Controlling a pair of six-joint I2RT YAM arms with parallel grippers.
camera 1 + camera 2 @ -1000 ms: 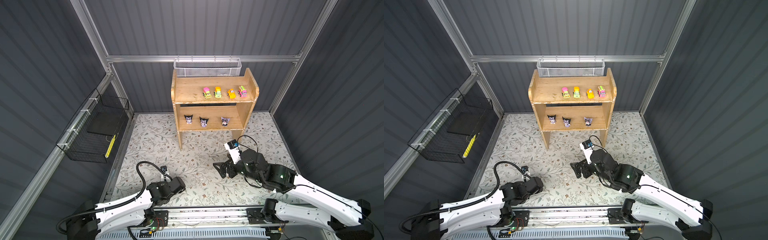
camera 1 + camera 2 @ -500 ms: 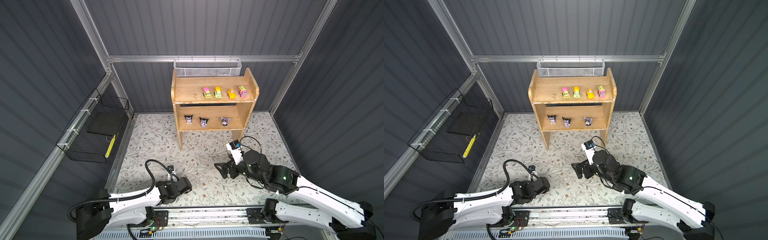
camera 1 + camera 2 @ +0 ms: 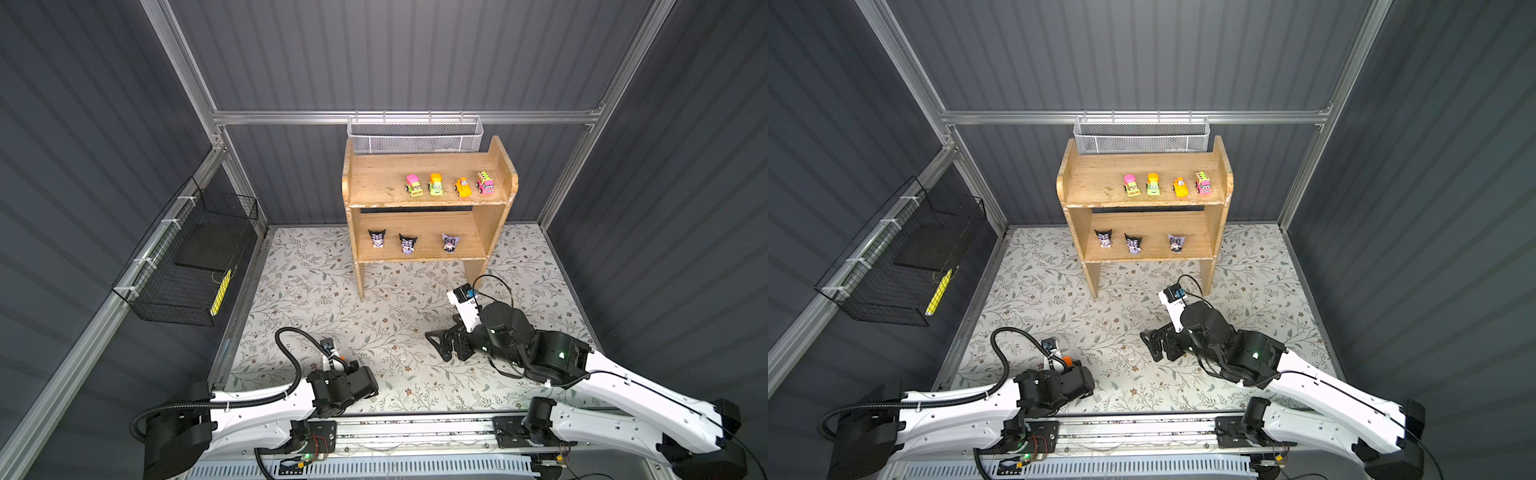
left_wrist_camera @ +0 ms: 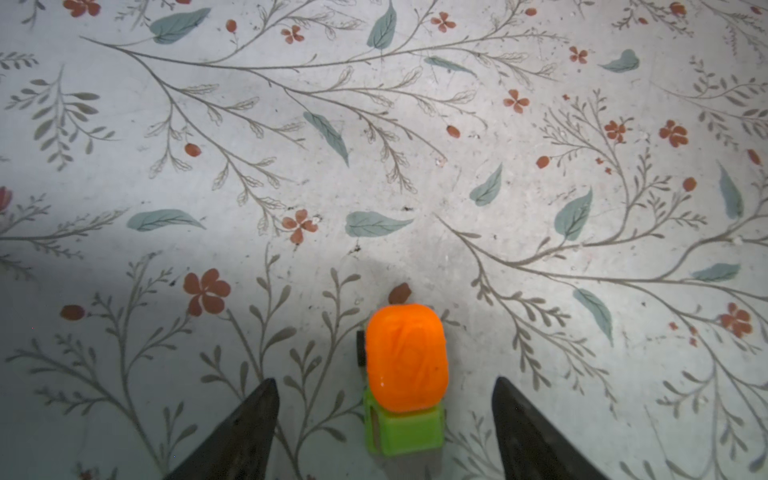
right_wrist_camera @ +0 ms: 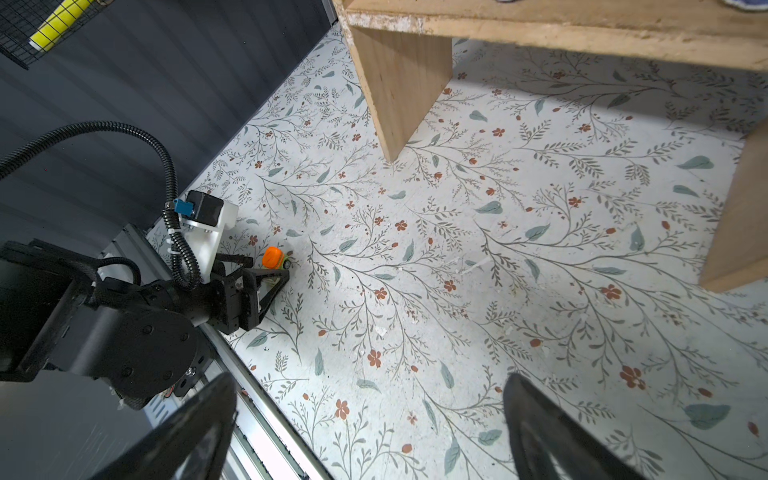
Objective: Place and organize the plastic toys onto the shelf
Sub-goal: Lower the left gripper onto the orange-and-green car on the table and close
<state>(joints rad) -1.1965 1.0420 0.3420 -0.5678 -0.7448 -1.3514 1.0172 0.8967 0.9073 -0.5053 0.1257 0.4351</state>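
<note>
Left end effector [image 4: 383,380] now astride car [image 4: 405,357]

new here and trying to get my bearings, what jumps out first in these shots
The wooden shelf at the back stands out: four neon toy cars line the right half of its top tier and three black-and-lilac figurines its lower tier. Near the front on the floral mat, one orange-and-green car sits between the open fingers of the left gripper, not yet gripped.

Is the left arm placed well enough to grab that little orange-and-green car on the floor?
Probably yes: the left pincer stands open with the orange-and-green car between its tips, and nothing blocks it.
</note>
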